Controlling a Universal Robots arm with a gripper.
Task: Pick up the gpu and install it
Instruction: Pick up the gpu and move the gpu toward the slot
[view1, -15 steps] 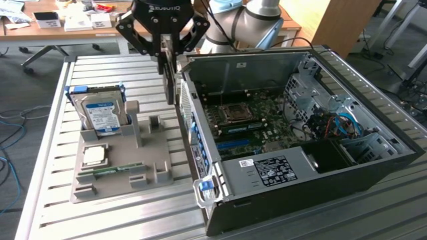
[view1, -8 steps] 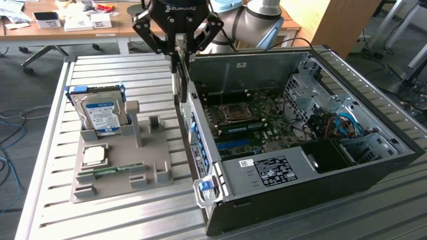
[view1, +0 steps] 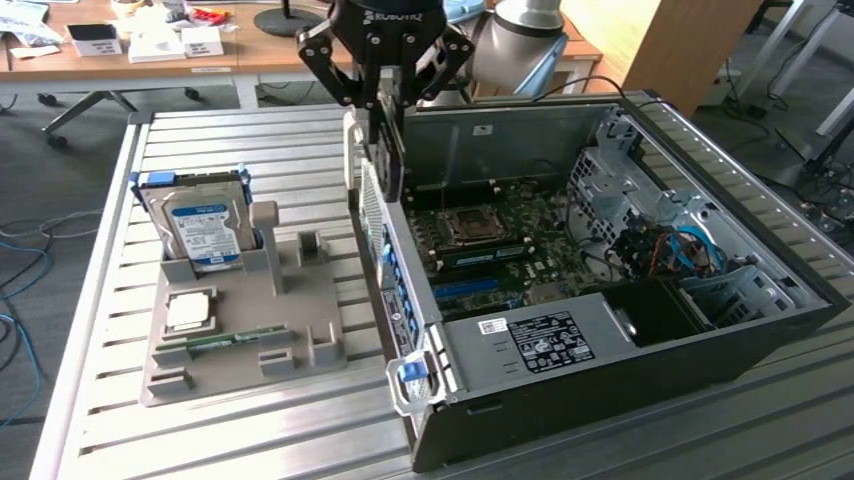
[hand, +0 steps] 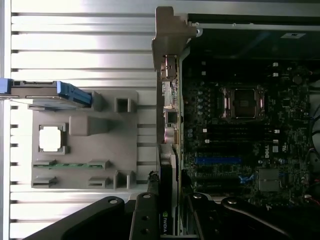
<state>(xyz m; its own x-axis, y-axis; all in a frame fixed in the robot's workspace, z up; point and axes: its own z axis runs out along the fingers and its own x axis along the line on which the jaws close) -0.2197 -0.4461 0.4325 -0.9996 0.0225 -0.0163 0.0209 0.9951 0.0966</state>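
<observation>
Gripper (view1: 391, 98) partly spread, clamped on gpu (view1: 388, 160); card hanging upright below, over computer case (view1: 694, 330) rear edge.

Arm (view1: 527, 35) grey, thick section behind gripper (view1: 388, 88), wrist pointing straight down. Gripper vertical, black linkages splayed to either side of fingers (hand: 146, 212). Fingers partly closed, clamped on thin gpu (view1: 387, 150) held edge-on between pads. Card hangs upright below fingertips.
</observation>
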